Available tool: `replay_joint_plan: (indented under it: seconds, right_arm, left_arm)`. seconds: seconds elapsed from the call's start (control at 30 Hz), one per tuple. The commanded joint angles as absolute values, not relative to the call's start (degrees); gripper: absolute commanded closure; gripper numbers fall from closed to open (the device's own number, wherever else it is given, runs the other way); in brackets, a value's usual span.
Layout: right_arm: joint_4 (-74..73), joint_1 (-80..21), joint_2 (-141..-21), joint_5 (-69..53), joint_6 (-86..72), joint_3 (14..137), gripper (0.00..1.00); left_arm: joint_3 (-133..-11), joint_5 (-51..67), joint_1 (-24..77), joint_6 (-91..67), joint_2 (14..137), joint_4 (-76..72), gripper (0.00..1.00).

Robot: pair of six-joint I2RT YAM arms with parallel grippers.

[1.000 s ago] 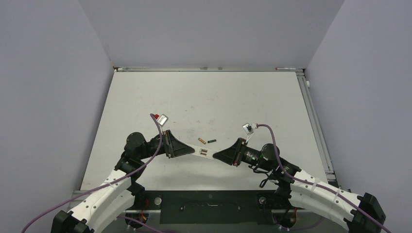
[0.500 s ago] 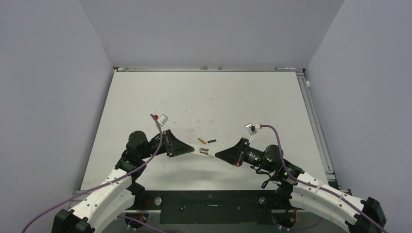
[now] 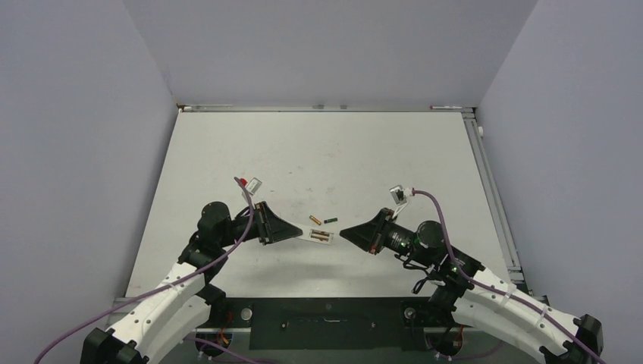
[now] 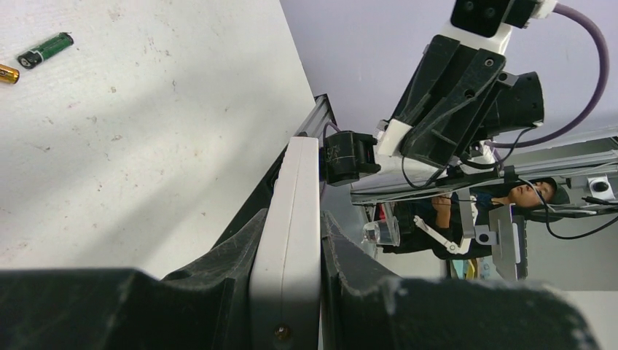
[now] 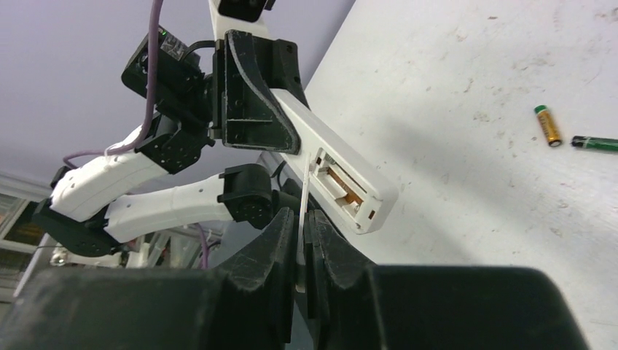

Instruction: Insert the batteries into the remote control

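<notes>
My left gripper (image 3: pixel 300 233) is shut on the remote control (image 3: pixel 321 236), a slim white bar held above the table. In the left wrist view the remote (image 4: pixel 302 168) sits edge-on between the jaws (image 4: pixel 294 219). The right wrist view shows its back with the battery compartment (image 5: pixel 341 187) uncovered. My right gripper (image 5: pixel 301 217) is shut on a thin white cover plate (image 5: pixel 303 195), whose far end reaches the compartment's edge. Both batteries lie on the table just beyond: a yellow-gold one (image 3: pixel 315 220) (image 5: pixel 548 125) and a dark green one (image 3: pixel 330 221) (image 5: pixel 594 143) (image 4: pixel 45 49).
The white table (image 3: pixel 326 152) is scuffed, with grey walls on three sides. A metal rail (image 3: pixel 493 189) runs along its right edge. The two arms meet tip to tip near the table's front centre.
My right gripper has shut on the thin cover plate and drawn back to the right, away from the remote. The left gripper still holds the remote.
</notes>
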State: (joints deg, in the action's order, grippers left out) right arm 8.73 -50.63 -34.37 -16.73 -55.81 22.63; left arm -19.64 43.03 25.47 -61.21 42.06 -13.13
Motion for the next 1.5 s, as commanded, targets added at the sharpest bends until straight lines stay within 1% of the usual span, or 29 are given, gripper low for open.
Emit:
replay_joint_plan:
  seconds: [0.0,0.23,0.4,0.53,0.63,0.83,1.1,1.27,1.47]
  right_arm:
    - [0.7,-50.7,-35.0,-10.0,-49.7,28.6,0.91]
    - [-12.2,-49.7,-40.7,-1.8,-42.3,35.9,0.91]
    - [-15.8,-47.8,-45.8,3.2,-37.8,39.0,0.91]
    - [-16.6,-44.4,-49.9,3.3,-35.2,40.6,0.92]
    - [-16.1,-39.5,-53.4,0.6,-33.3,40.8,0.91]
    - [-13.4,-30.0,-59.3,-8.5,-32.4,40.1,0.91]
    - [-8.7,-18.1,-64.9,-18.7,-33.1,38.2,0.91]
    - [-3.6,-12.6,-68.7,-24.6,-35.0,36.1,0.92]
    - [3.2,-7.7,-73.4,-27.5,-37.6,34.1,0.91]
  left_arm:
    - [-22.8,41.9,25.0,-58.3,41.4,-11.5,1.00]
    - [-22.5,41.4,24.9,-56.5,42.7,-8.4,1.00]
    - [-21.7,41.8,24.9,-56.5,43.7,-8.4,1.00]
    - [-20.8,42.1,24.9,-56.7,44.0,-8.7,1.00]
    - [-20.0,42.3,24.9,-56.9,44.2,-9.1,1.00]
    - [-18.8,42.8,24.9,-57.6,44.4,-10.1,1.00]
    - [-17.5,43.3,24.9,-58.2,45.5,-11.6,1.00]
    - [-16.9,43.6,24.9,-58.9,46.7,-13.6,1.00]
    - [-16.9,43.8,24.9,-59.5,48.3,-15.6,1.00]
